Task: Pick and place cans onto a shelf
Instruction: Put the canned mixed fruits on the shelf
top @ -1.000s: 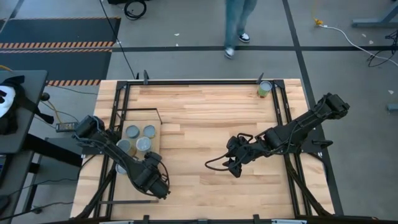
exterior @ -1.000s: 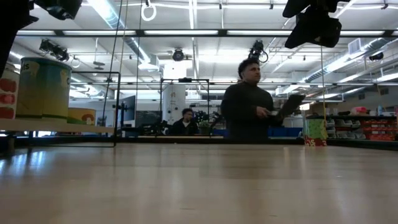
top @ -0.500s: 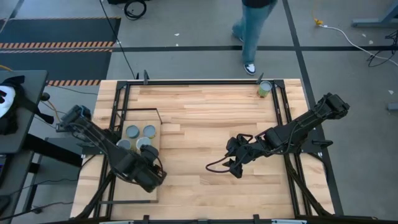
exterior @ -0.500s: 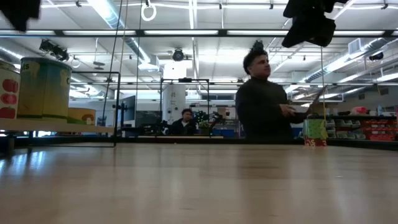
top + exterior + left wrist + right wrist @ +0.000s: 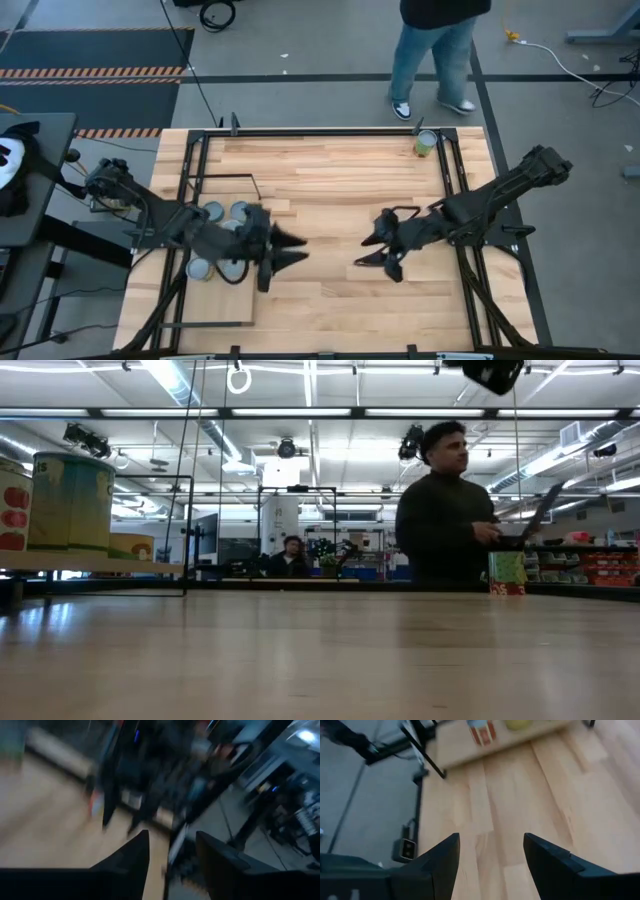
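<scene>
Two released tools, left (image 5: 285,248), right (image 5: 375,250), one green can (image 5: 427,143) at table corner

Left wrist view motion-blurred; background unreadable. Left arm (image 5: 190,235) covers part of cans (image 5: 213,211) on shelf (image 5: 222,300). Person (image 5: 435,45) cut off at high view's top edge.

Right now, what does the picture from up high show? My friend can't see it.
Two dark robot arms reach over a wooden table, the left gripper and right gripper both open and empty, pointing at each other. Several cans sit on the shelf at the left; one green can stands at the far edge, where a person walks past.
</scene>
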{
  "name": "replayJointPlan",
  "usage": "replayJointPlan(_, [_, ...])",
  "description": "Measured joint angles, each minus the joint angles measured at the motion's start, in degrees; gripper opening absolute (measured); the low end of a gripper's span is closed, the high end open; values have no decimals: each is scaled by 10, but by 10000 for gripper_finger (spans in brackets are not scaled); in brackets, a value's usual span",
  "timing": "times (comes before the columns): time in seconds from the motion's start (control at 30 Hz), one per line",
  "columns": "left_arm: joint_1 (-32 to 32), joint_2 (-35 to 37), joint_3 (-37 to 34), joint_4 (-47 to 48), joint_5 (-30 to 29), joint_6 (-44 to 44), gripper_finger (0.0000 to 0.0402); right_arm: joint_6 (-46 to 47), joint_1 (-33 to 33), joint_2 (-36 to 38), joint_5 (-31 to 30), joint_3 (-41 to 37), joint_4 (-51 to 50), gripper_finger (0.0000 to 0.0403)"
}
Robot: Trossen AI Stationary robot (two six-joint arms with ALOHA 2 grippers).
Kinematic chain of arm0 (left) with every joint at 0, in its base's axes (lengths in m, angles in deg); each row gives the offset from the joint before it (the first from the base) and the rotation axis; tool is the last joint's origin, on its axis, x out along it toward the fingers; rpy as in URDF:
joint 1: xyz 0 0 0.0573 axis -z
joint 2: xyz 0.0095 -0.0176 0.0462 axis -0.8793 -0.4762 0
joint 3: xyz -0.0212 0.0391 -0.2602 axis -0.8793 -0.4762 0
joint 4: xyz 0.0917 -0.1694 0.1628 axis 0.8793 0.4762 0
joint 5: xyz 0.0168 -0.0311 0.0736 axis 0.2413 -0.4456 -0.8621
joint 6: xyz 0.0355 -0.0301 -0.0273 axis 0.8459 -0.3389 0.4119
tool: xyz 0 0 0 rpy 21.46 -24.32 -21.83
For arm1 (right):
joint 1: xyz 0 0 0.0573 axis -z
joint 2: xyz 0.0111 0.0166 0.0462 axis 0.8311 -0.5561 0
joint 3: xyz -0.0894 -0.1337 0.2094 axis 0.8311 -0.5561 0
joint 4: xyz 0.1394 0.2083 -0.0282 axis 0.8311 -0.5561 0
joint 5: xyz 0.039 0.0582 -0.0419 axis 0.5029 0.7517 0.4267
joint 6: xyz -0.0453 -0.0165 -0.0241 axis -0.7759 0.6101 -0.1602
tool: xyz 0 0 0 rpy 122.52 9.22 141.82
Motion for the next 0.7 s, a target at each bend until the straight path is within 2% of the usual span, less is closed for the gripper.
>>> replayJointPlan(0.1, [-28,-1,0,-88,0,97,165,-23,0,44,-2,0,-13,226])
replayJointPlan(0.2, [-60,-1,0,-119,-2,142,165,-38,1,82,-14,1,-57,226])
replayJointPlan(0.33, [-95,-2,0,-114,-20,158,165,-11,2,107,-44,1,-146,226])
replayJointPlan(0.5, [-130,2,-1,-69,-19,169,165,66,-17,99,-63,1,-249,226])
replayJointPlan(0.7, [-158,23,-11,-12,-22,165,165,203,-35,81,-62,1,-373,226])
